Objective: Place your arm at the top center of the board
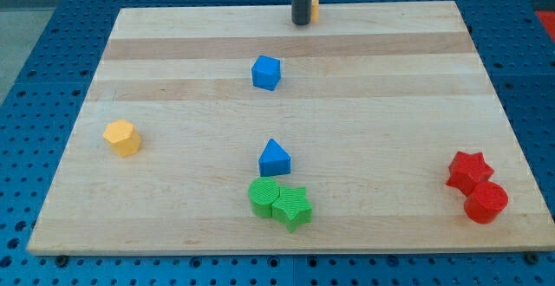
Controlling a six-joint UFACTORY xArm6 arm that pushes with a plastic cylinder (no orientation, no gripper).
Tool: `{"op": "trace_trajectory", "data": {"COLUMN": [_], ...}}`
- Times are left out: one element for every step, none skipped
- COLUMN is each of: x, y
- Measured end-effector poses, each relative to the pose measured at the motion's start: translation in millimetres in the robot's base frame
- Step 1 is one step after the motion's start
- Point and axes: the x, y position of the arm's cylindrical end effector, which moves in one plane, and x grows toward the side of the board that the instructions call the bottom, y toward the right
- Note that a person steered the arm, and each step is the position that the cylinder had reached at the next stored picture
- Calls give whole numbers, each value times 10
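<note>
The pale wooden board (286,104), made of glued lengthwise planks, lies on a blue perforated table top (35,52) that frames it on every side. No brand, label or writing can be read anywhere in the view.

Starting at the view's left, a yellow hexagonal plastic block (122,137) sits alone near the board's left edge, well apart from everything else. Toward the middle, a blue cube-shaped block (266,72) stands in the upper half, and below it, well apart, a blue triangular block (274,159). Just under that triangle, near the view's bottom edge of the board, a green round block (264,197) and a green star-shaped block (292,207) touch each other.

At the top centre, the dark straight rod comes down from the view's top, and my tip (301,23) rests on the board just inside its upper edge, up the board from the blue cube and well apart from it. An orange-yellow block (314,7), its shape mostly hidden, peeks out from behind the rod on its right side, just beside it; whether they touch cannot be told.

The arm carries no claw, so there is nothing to be apart or together.

At the view's right, near the lower corner, a red star-shaped block (468,171) touches a red cylindrical block (486,203).
</note>
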Motion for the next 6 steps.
{"op": "trace_trajectory", "data": {"x": [101, -70, -436, -460, -446, -446], "y": [-366, -648, -609, -439, -327, -269]}}
